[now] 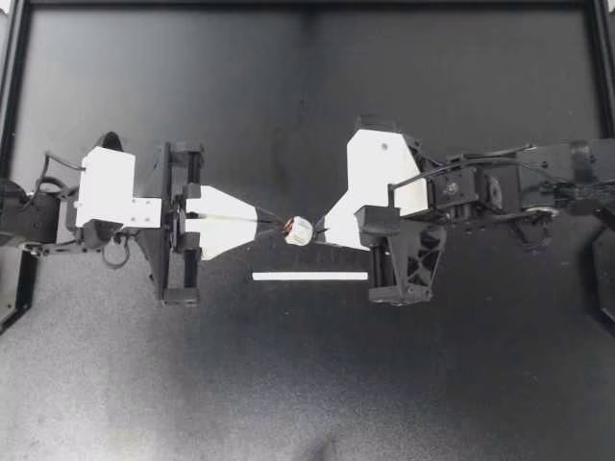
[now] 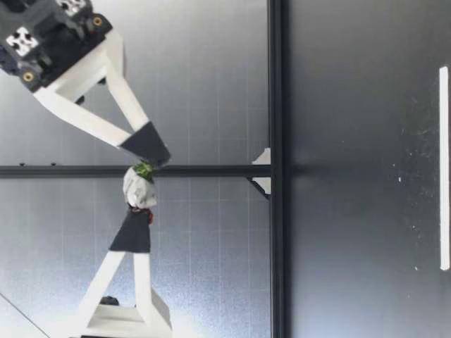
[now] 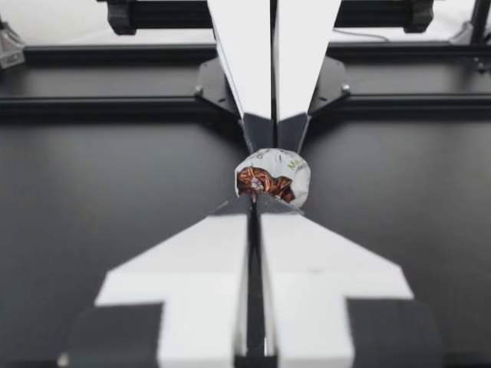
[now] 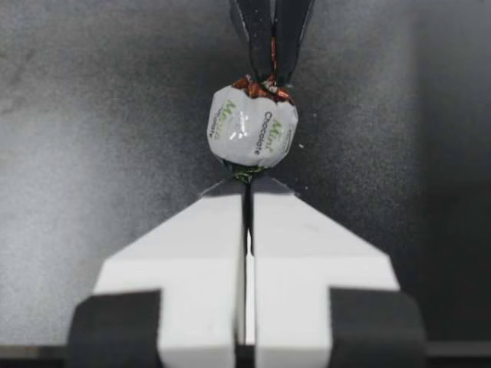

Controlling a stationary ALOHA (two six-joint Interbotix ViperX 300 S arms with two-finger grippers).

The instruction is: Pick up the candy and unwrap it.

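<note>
Aloft over the black table [image 1: 307, 384] and white strip [image 1: 309, 277], left tool [image 1: 268, 224] and right tool [image 1: 320, 230] both clench the candy [image 1: 300, 229].

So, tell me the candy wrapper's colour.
White candy wrapper, green print, brown twisted end; right wrist view.

Top camera hung above, looked straight down on whole dark surface [image 1: 307, 384], both arms in frame. Low camera sat above the surface, looked across it, fairly near. Each wrist camera looked along own fingers, very close. All four views shared candy [image 1: 300, 230] pinched between left fingers [image 1: 226, 213] and right fingers [image 1: 338, 229]. Top and low also shared white strip [image 1: 309, 277].
</note>
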